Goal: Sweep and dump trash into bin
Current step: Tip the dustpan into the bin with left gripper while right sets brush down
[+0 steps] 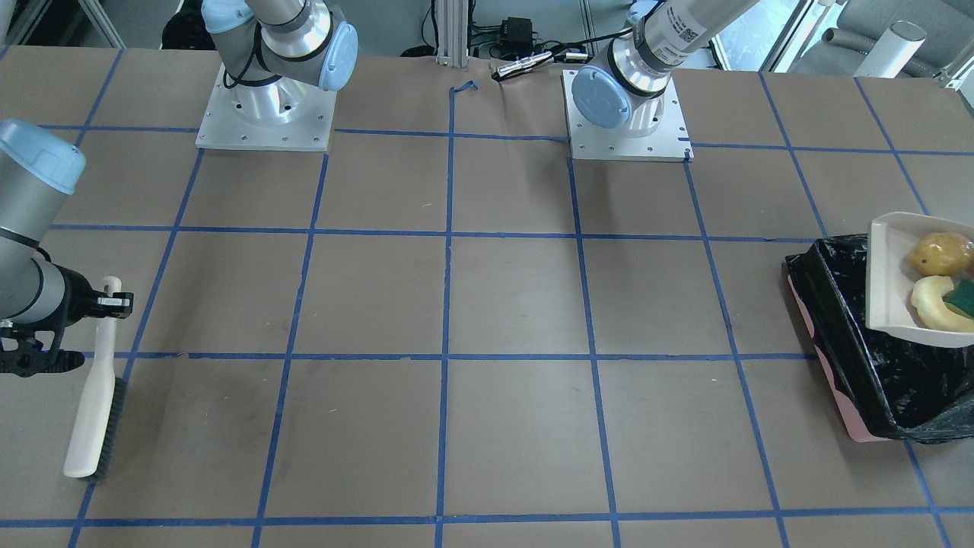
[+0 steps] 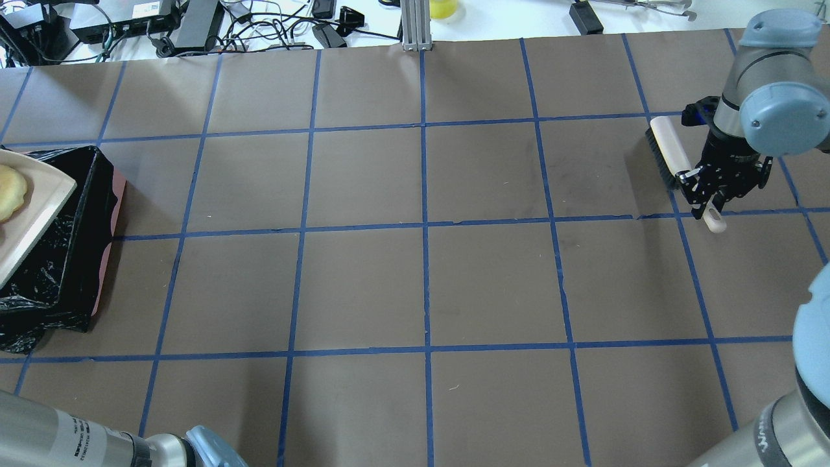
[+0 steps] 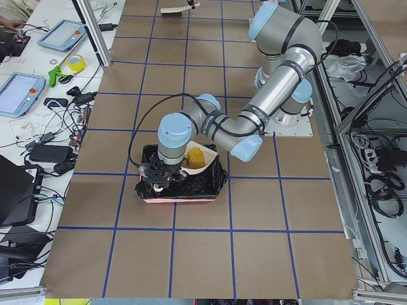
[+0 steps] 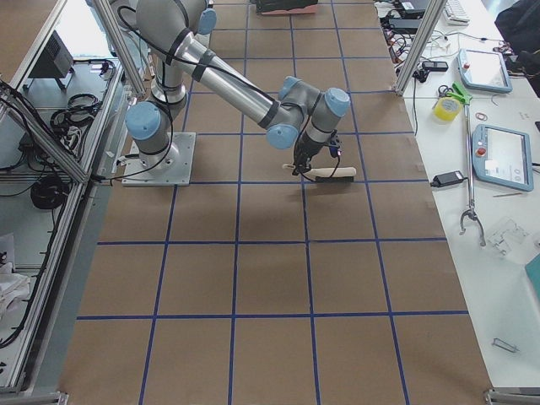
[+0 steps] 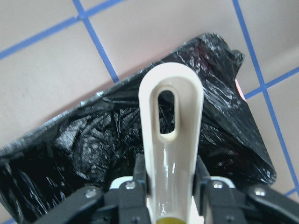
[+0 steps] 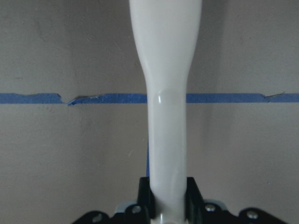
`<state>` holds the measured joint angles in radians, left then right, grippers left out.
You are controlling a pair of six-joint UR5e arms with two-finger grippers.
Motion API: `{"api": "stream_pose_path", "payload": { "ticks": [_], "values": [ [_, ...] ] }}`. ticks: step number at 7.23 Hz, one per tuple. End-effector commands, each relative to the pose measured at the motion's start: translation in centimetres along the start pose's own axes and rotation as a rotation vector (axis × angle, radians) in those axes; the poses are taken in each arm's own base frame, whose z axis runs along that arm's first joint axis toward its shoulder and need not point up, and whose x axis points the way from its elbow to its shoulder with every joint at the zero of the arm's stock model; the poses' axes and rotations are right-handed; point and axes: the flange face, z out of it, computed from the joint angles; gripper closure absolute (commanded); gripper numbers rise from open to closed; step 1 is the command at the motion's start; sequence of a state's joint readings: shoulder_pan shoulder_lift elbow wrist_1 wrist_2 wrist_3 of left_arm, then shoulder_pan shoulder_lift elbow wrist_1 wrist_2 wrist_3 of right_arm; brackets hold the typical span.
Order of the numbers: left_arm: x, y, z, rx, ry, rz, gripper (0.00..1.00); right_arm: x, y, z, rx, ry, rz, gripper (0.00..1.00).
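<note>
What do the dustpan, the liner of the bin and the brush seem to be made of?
Dustpan: probably hard plastic, smooth beige; its walls are thin and evenly moulded.
Bin liner: thin plastic film, glossy black; it is crinkled with bright glints.
Brush: handle likely cream plastic with a slight sheen; bristles dark, fibre not discernible.

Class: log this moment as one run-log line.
left claw: holds dustpan over bin | trash: in dustpan, undumped | right claw: holds brush

A table (image 2: 363, 285) was crossed by blue tape (image 2: 425, 227), cables (image 2: 259, 29) were heaped beyond its edge, and a tape roll (image 3: 77, 63) was seen beside scissors (image 3: 58, 76).
</note>
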<state>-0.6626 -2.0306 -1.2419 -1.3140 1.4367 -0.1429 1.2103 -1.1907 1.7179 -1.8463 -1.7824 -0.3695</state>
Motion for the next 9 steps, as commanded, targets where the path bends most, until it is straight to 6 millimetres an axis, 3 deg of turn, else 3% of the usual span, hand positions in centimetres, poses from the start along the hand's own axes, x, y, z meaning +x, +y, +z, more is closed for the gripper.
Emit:
{"api": "stream_pose_path", "payload": {
  "ticks": [1,2,3,4,5,7,9],
  "values": [
    [-0.2,-2.3,0.5,0.104,-0.03,0.097,1.0,0.0,-0.1,0.3,0.0,0.0,0.0,0.93],
    [-0.3,-2.6,0.0,0.131,-0.046,0.124,1.0,-0.1,-0.1,0.5,-0.003,-0.001,-0.001,0.81],
    [0.4,-2.8,-0.7,0.205,-0.042,0.179,1.0,0.0,-0.2,0.6,-0.005,0.0,-0.003,0.54],
    [1.7,-2.2,-1.9,0.237,-0.04,0.209,1.0,-0.1,-0.2,0.6,-0.004,-0.001,0.0,0.34],
    [4.2,-1.0,-2.8,0.263,-0.059,0.258,1.0,-0.1,-0.3,0.7,-0.004,-0.01,-0.002,0.28],
    [8.1,1.4,-4.5,0.342,-0.107,0.371,1.0,-0.2,-0.4,0.9,-0.005,-0.015,0.004,0.24],
    [7.5,3.2,-2.9,0.455,-0.136,0.457,1.0,-0.1,-0.4,0.8,-0.001,-0.013,0.006,0.22]
  ]
}}
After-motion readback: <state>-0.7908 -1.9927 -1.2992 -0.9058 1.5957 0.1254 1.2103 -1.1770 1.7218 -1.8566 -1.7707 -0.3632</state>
